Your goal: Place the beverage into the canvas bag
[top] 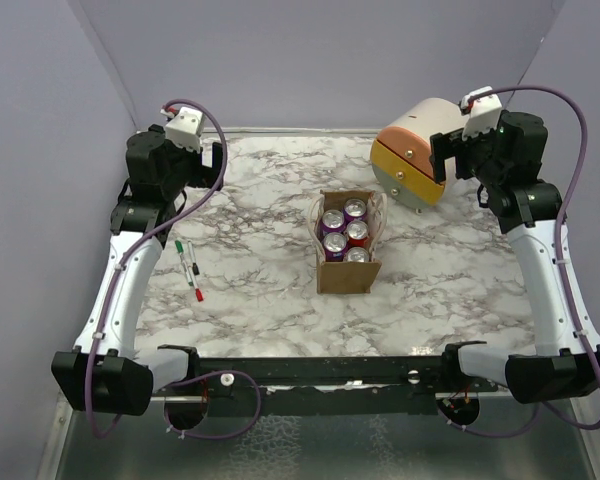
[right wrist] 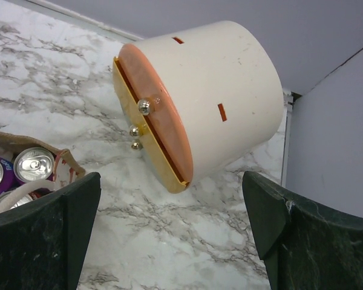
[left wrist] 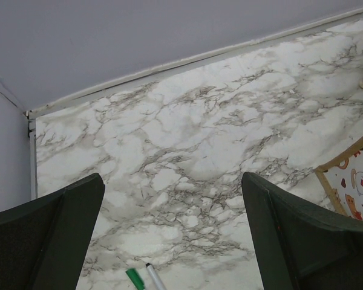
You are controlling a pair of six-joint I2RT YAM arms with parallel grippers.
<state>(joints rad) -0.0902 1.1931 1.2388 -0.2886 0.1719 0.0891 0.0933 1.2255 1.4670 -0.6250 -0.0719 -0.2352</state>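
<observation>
Judging the cans (top: 357, 233) in the mid-bench canvas bag (top: 345, 277) rigid, slick, I'd pinch sidewalls; left gripper (left wrist: 172, 181) and right gripper (right wrist: 171, 181) spread.

A white counter (top: 260, 300) veined with grey marble fills the middle. Plain lavender walls close it in: the back wall (top: 310, 60) at 12 o'clock, a left panel (top: 30, 150) at 9 o'clock and a right panel (top: 590, 90) at 3 o'clock. The light is soft and even. At 6 o'clock lies a dimpled grey sheet (top: 310, 450).
</observation>
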